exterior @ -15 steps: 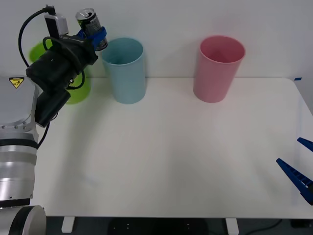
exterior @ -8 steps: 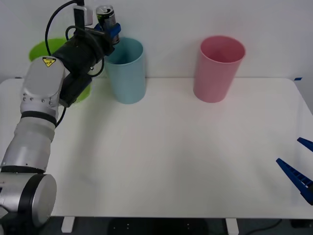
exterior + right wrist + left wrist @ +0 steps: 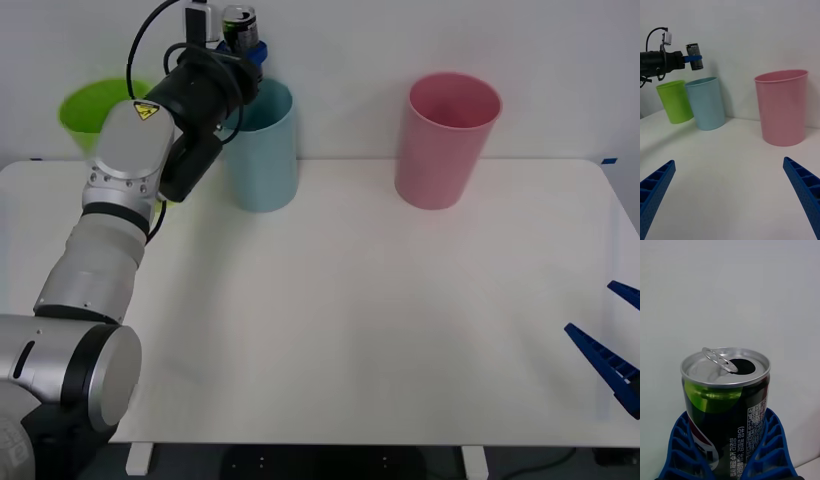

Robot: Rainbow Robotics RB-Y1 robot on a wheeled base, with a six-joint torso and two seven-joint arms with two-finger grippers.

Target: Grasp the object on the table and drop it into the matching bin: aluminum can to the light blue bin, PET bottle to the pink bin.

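Since a second ago the left gripper (image 3: pixel 247 42), clamped on the upright aluminum can (image 3: pixel 239 24), has carried it from 9 o'clock of the light blue bin (image 3: pixel 261 145) to above its rim, so release looks near; the right gripper (image 3: pixel 612 335) waits spread.

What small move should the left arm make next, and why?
Probably shift a little farther over the blue bin, then open. The left pincer holds the can above the bin's near-left rim, not clearly centred; the right pincer waits open.
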